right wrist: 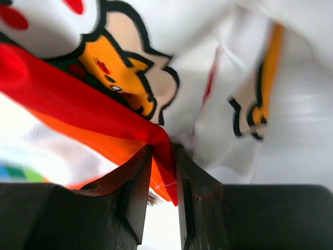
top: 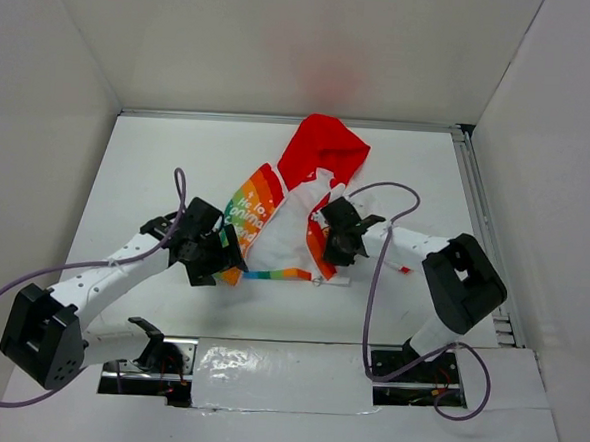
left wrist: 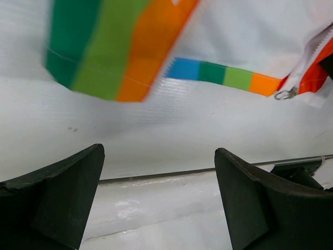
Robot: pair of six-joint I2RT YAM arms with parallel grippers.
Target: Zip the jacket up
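The jacket [top: 295, 216] lies open in the middle of the table, red hood at the far end, white lining up, rainbow panel on its left. My right gripper [top: 330, 251] is shut on the jacket's red and orange bottom edge [right wrist: 164, 151], beside cartoon prints [right wrist: 127, 73]. My left gripper [top: 224, 260] is open and empty at the rainbow panel's lower left corner [left wrist: 112, 47]. In the left wrist view the rainbow hem strip [left wrist: 218, 73] runs right to the white zipper [left wrist: 312, 52] and its metal pull [left wrist: 283, 95].
White walls enclose the table [top: 158, 163] on three sides. A metal rail [top: 480, 222] runs along the right edge. Taped foil [top: 276, 365] covers the near edge between the arm bases. Purple cables [top: 371, 286] loop from both arms.
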